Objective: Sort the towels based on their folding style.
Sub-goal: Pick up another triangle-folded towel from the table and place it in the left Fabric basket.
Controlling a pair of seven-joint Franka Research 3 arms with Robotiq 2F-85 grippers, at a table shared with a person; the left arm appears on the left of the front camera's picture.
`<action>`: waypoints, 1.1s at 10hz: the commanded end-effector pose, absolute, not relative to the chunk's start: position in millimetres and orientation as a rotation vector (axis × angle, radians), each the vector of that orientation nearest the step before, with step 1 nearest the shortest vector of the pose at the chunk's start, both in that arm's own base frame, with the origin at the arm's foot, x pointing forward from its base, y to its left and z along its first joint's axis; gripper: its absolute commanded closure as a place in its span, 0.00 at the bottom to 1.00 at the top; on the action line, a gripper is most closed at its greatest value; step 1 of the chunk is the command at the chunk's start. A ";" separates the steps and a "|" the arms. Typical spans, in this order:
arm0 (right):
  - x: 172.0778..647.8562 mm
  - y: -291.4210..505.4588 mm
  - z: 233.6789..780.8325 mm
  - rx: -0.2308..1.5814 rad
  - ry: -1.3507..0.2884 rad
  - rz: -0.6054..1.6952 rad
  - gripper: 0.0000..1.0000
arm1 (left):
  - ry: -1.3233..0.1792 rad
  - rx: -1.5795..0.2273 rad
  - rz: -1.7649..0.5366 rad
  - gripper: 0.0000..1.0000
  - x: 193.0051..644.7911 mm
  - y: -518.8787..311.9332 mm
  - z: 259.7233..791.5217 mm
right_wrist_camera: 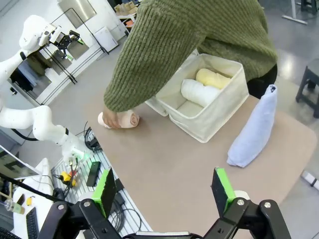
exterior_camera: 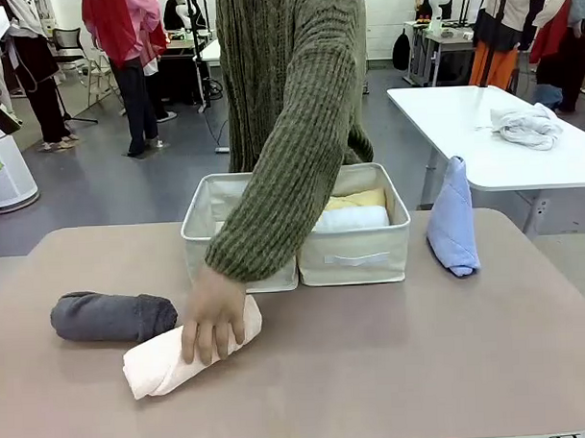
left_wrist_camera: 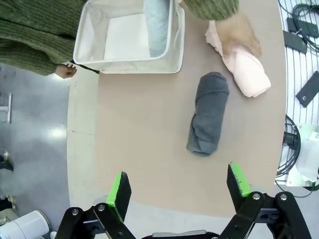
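A person's hand [exterior_camera: 212,323] rests on a rolled pale pink towel [exterior_camera: 163,363] at the table's front left. Beside it lies a rolled dark grey towel [exterior_camera: 111,317]. A periwinkle blue folded towel [exterior_camera: 453,221] lies at the right, by the bins. The right bin [exterior_camera: 356,255] holds a rolled white towel [exterior_camera: 350,219] and a yellow one [exterior_camera: 357,199]. The left bin [left_wrist_camera: 124,62] holds a pale teal towel [left_wrist_camera: 157,25]. My left gripper [left_wrist_camera: 179,191] hovers open above the table's left edge, short of the grey towel [left_wrist_camera: 207,119]. My right gripper [right_wrist_camera: 164,191] is open too, above the table.
Two beige fabric bins stand side by side at the table's middle back. A white table [exterior_camera: 491,135] behind on the right carries a white-grey cloth bundle [exterior_camera: 527,124]. The person's sleeve [exterior_camera: 290,152] reaches across the left bin. Bare tabletop [exterior_camera: 394,360] lies at the front right.
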State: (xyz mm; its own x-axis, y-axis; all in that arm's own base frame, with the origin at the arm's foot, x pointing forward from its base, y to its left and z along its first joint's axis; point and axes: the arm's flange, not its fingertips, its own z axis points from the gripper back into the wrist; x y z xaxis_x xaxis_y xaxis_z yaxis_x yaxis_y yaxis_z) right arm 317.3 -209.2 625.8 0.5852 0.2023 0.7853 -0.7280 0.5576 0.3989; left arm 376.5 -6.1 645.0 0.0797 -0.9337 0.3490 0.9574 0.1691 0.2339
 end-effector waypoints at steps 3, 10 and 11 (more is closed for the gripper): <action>317.4 -208.3 626.2 0.808 -0.768 0.626 0.00 | -0.770 -0.499 -1.358 0.00 396.9 141.3 646.9; 317.4 -208.3 626.2 0.808 -0.768 0.626 0.00 | -0.892 -0.525 -1.165 0.00 370.0 253.9 651.8; 317.4 -208.3 626.2 0.808 -0.768 0.626 0.00 | -0.908 -0.532 -1.152 0.00 367.8 260.5 648.5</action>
State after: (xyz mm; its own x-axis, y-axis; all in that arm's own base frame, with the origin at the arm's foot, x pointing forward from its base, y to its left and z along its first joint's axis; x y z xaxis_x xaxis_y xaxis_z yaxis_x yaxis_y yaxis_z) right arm 317.2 -209.2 625.8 0.5853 0.2023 0.7852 -0.7280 0.5576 0.3990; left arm 368.8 255.0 647.4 0.1606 -0.5536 0.8172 0.9311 0.3596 0.0606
